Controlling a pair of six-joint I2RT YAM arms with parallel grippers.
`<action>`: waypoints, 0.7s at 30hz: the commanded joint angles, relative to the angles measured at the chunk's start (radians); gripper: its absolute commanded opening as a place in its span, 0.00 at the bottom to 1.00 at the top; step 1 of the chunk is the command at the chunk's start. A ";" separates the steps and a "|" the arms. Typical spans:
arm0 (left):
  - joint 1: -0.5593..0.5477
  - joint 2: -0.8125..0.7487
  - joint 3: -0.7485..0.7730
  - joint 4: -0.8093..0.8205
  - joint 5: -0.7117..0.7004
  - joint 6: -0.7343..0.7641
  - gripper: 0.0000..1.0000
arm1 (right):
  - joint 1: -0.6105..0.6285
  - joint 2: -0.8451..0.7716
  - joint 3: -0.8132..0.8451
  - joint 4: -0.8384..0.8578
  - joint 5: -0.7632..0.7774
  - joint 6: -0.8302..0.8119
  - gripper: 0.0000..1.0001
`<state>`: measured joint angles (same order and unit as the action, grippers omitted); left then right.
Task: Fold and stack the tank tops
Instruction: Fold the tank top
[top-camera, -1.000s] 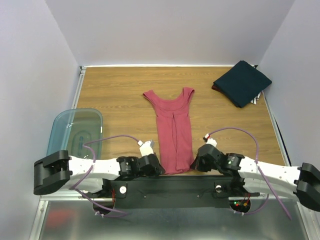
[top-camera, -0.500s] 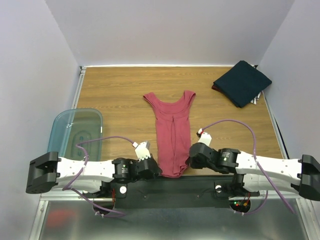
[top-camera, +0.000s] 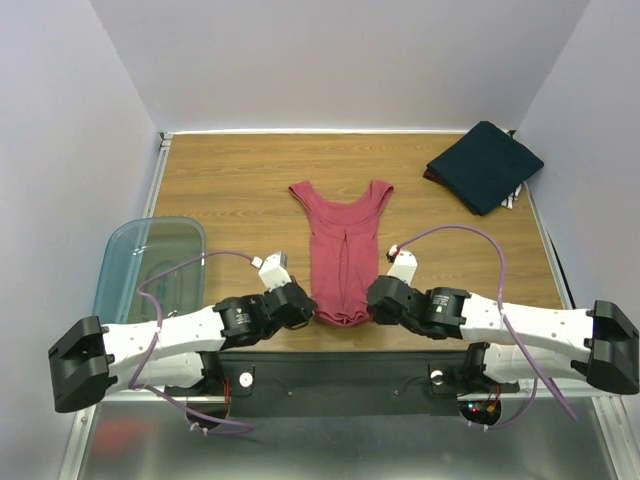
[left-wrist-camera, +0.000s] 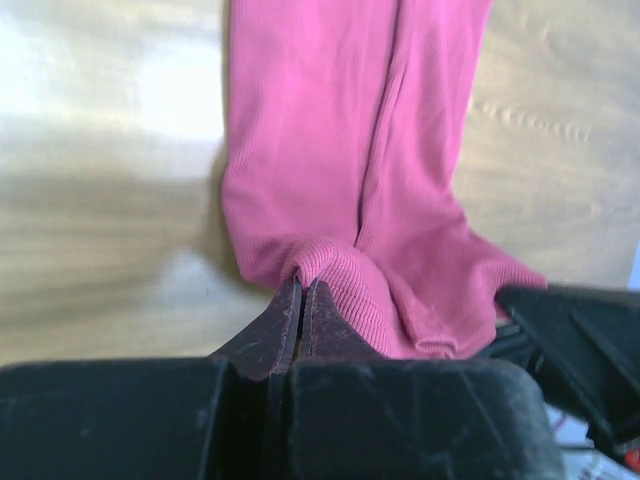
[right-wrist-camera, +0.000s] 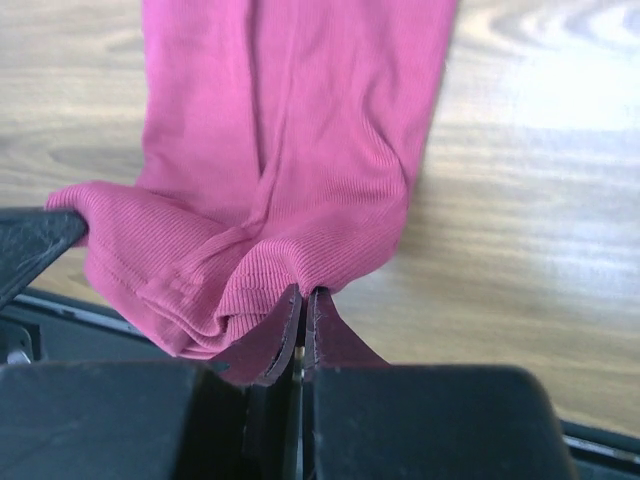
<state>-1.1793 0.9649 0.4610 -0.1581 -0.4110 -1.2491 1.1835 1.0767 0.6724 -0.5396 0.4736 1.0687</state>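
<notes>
Black base bar (top-camera: 340, 372) running along near edge. Left gripper (left-wrist-camera: 302, 292) pinching left hem corner of red tank top (top-camera: 343, 250), fingers pressing tight together on cloth. Right gripper (right-wrist-camera: 304, 297) clamping right hem corner same way. Hem bunching up between them. Rest of top lying flat mid wooden table (top-camera: 230, 190), straps pointing toward far edge. Teal bin (top-camera: 150, 262) sitting at left edge. Navy tank top (top-camera: 486, 165) lying folded in far right corner, other cloth edges peeking beneath, too small to tell. Pale plain walls (top-camera: 330, 60) enclosing table on three sides.
</notes>
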 joint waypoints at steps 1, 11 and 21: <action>0.053 0.024 0.079 0.048 -0.022 0.129 0.00 | -0.021 0.032 0.087 0.004 0.115 -0.050 0.00; 0.214 0.181 0.220 0.126 0.023 0.299 0.00 | -0.171 0.129 0.208 0.047 0.146 -0.225 0.00; 0.427 0.379 0.375 0.215 0.130 0.439 0.00 | -0.405 0.261 0.312 0.205 0.034 -0.421 0.00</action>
<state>-0.8169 1.3045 0.7635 -0.0208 -0.3199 -0.9005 0.8455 1.2938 0.9215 -0.4500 0.5377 0.7528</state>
